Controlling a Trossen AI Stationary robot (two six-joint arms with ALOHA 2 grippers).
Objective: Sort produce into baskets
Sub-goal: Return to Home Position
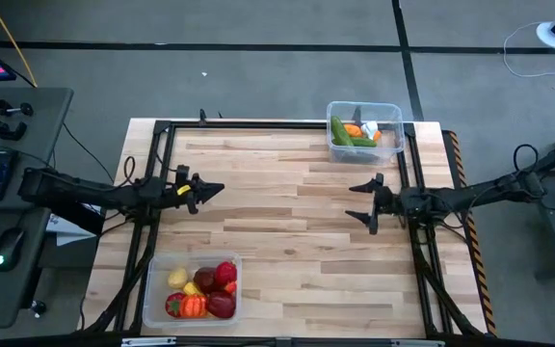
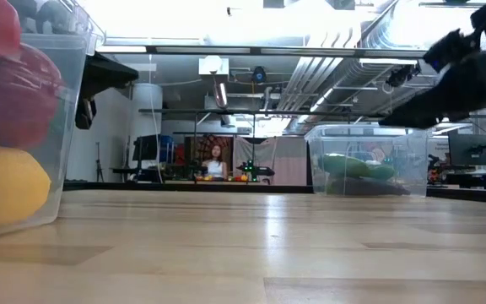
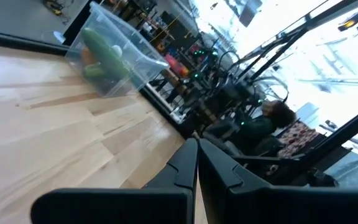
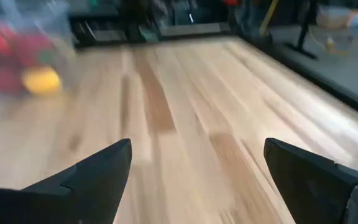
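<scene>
Baskets, two, clear. Far basket (image 1: 389, 110) at table's (image 1: 287, 222) far right corner: holds cucumbers (image 1: 343, 133), carrot (image 1: 354, 130), garlic (image 1: 369, 128). Near basket (image 1: 162, 270) at near left corner: holds red pieces (image 1: 224, 275) and lemon (image 1: 177, 279). No loose produce visible on boards between.

Left gripper (image 1: 210, 190): fingers pressed together, empty, by left edge, pointing inward. Near basket lies toward near edge from it, closer to this arm.

Right gripper (image 1: 355, 202): fingers spread, empty, by right edge, pointing inward. Far basket lies toward far edge from it, closer to this arm.

Judgement: sorting likely complete; only retreat to rest outstanding.
</scene>
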